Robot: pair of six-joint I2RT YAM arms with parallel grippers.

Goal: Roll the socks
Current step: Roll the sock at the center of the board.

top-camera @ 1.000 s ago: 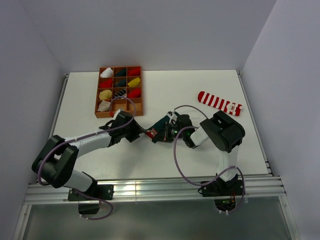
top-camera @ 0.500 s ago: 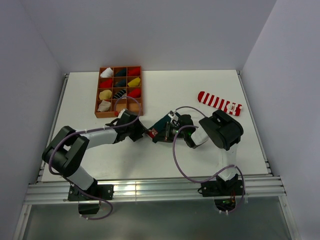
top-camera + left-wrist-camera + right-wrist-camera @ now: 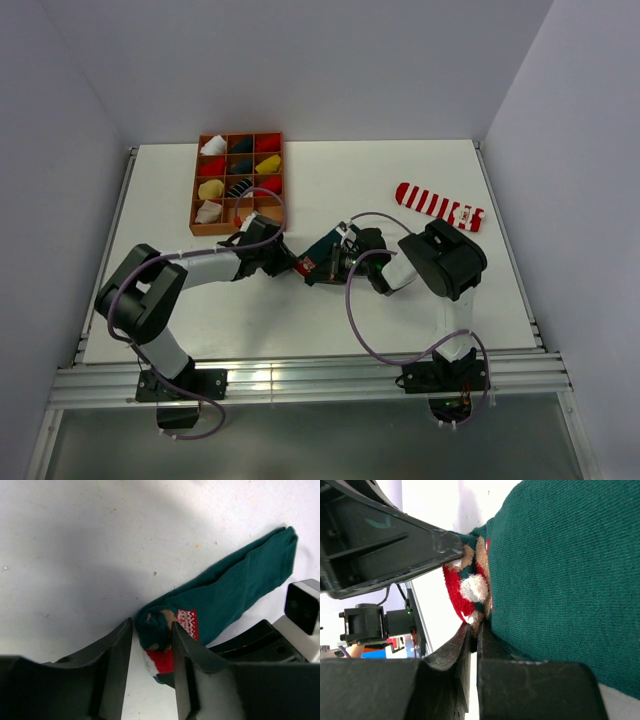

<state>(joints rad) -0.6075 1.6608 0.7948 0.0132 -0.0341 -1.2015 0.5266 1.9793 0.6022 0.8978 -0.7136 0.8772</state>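
Sock (image 3: 230, 585), rolled edge between left jaws, lies well inside table (image 3: 480, 170) edges.

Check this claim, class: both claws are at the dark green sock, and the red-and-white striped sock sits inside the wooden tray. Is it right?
No. The striped sock lies on the table, far right, apart from the wooden tray, as the top external view shows. The left claw and right claw are at the dark green sock.

Left hand (image 3: 151, 630) nearer green sock (image 3: 230, 587), jaws seemingly narrower

Compartment tray (image 3: 240, 135) close beyond left claw (image 3: 291, 264)
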